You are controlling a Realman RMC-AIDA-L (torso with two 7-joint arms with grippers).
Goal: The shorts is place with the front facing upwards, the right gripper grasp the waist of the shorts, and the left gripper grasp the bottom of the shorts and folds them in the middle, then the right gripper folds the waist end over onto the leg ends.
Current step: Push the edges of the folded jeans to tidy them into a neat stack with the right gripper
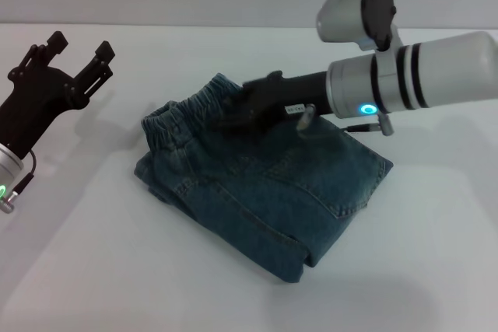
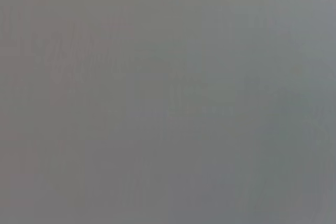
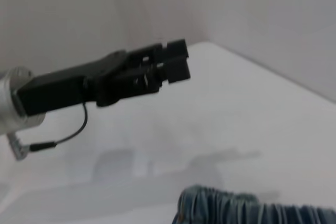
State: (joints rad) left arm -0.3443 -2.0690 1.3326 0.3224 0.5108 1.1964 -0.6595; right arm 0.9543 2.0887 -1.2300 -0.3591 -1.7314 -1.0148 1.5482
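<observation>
Shorts were folded on the white table, still soft, floppy denim.
Right gripper hovered above the shorts, fingers hidden, can't tell; left gripper hung wide apart, well off. Thick elastic band looked grabbable.

Shorts folded, blue denim, flat on table; gathered waist of the shorts at far-left end.

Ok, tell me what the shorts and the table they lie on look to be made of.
The shorts: blue denim, going by the faded patches, tan stitching and puckered elastic waistband. The table: smooth, matte white, faintly mirroring shadows; probably laminate or plastic, though I can't tell which.
</observation>
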